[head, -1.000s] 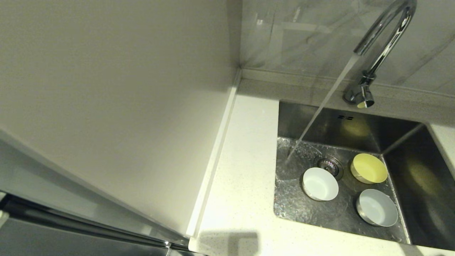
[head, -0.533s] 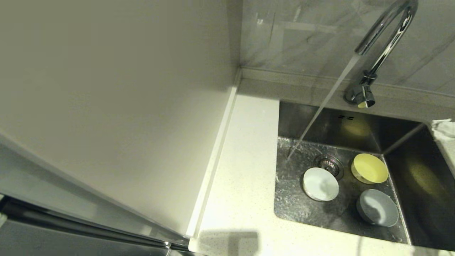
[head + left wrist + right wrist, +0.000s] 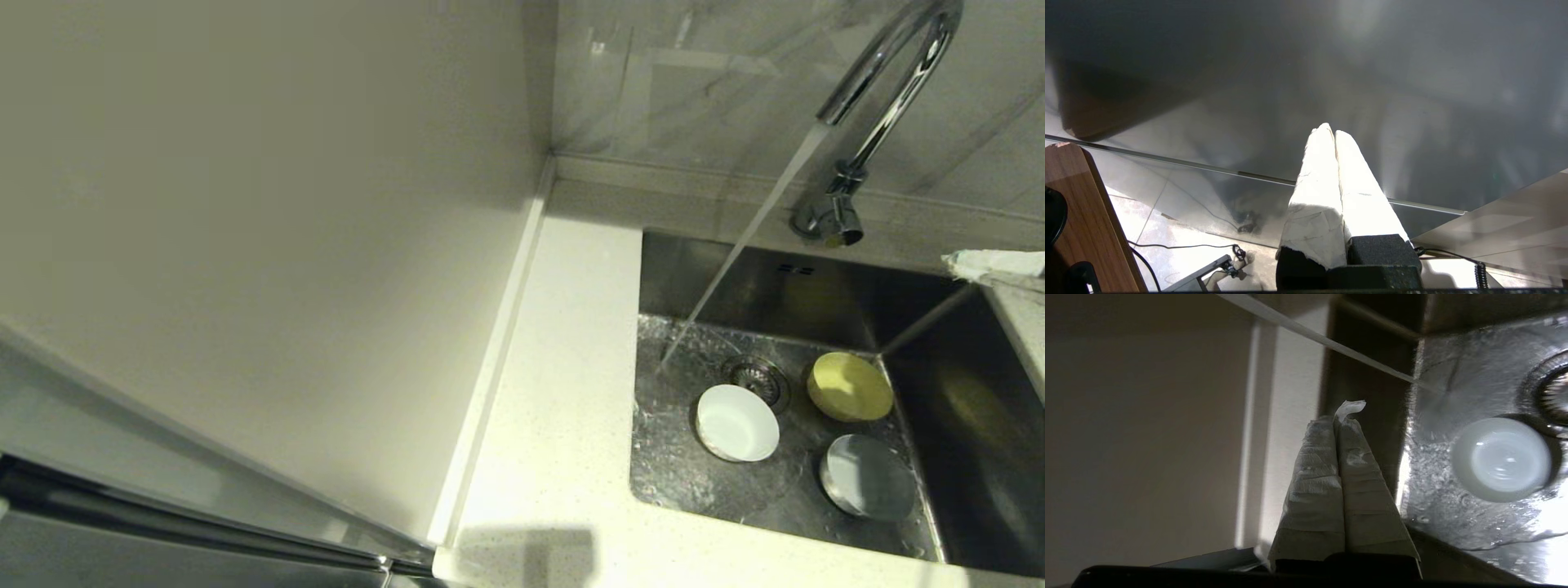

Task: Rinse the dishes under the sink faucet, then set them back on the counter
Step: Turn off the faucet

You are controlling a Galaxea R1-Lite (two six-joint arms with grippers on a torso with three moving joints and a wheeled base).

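Observation:
Three bowls lie in the steel sink (image 3: 963,408): a white bowl (image 3: 737,422) beside the drain strainer (image 3: 757,377), a yellow bowl (image 3: 850,386) toward the back right, and a pale grey bowl (image 3: 867,487) at the front right. The chrome faucet (image 3: 886,77) pours a slanting stream onto the sink floor left of the strainer. My right gripper (image 3: 959,263) pokes in from the right edge above the sink's right rim, shut and empty. In the right wrist view, the white bowl (image 3: 1502,459) lies beyond the shut right gripper (image 3: 1336,418). My left gripper (image 3: 1334,132) is shut and parked out of the head view.
The speckled counter (image 3: 563,367) runs along the sink's left side and front edge. A tall smooth off-white panel (image 3: 261,245) walls off the left. Grey wall tiles (image 3: 694,82) stand behind the faucet. The left wrist view faces a steel panel and floor cables.
My right gripper has come into the head view from the right edge and reached further left over the sink's rim. The bowls have not moved; water keeps running.

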